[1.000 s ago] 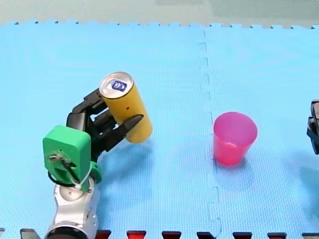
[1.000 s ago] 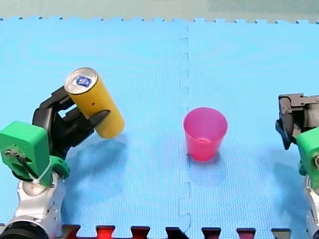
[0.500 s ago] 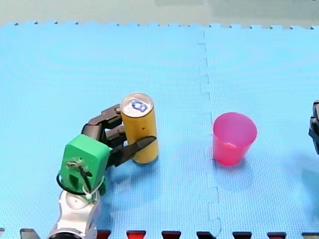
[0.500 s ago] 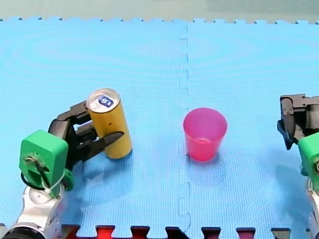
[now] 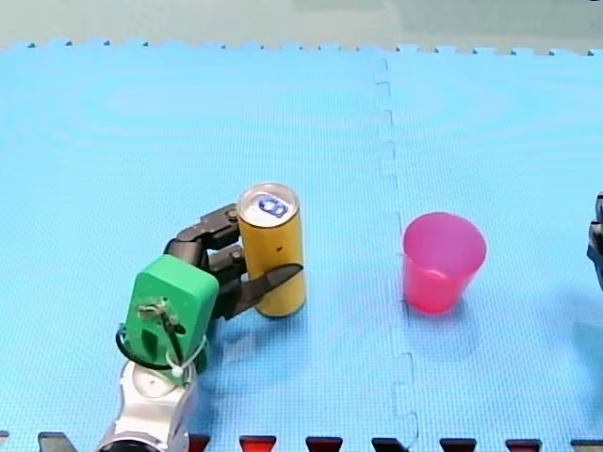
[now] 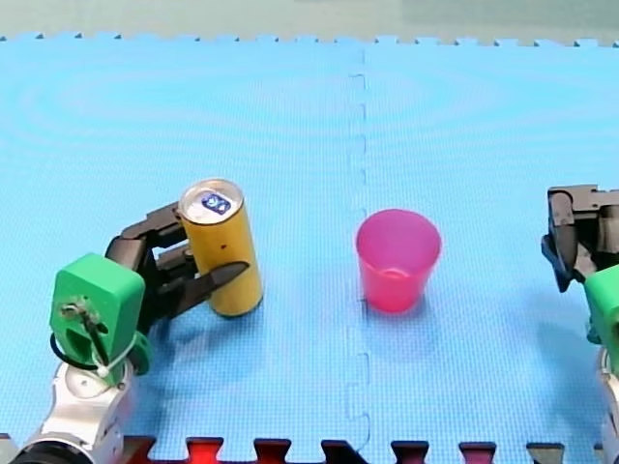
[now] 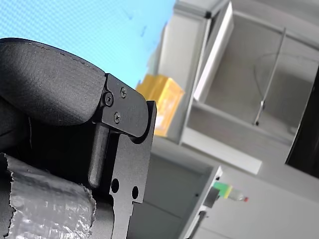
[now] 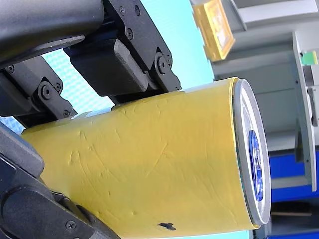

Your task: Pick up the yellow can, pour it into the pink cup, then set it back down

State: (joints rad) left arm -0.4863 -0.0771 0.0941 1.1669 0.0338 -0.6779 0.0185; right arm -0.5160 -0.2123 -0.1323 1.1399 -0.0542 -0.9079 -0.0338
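Note:
The yellow can (image 5: 275,252) stands nearly upright on the blue mat, left of centre, its silver top with a blue tab facing up. My left hand (image 5: 234,268) is shut on the yellow can, black fingers wrapped around its body; the second wrist view shows the can (image 8: 149,164) close up between those fingers. The pink cup (image 5: 441,262) stands upright to the right of the mat seam, apart from the can. My right hand (image 6: 573,235) is at the far right edge, away from the cup, holding nothing.
The blue foam mat (image 5: 283,113) covers the whole work surface, with a jigsaw seam (image 5: 388,141) running front to back just left of the cup. Red pieces (image 6: 271,451) line the near edge. Open mat lies behind the can and cup.
The can went from tilted and lifted at the left to nearly upright on the mat, moving right and nearer with my left hand. The cup and right hand stayed put.

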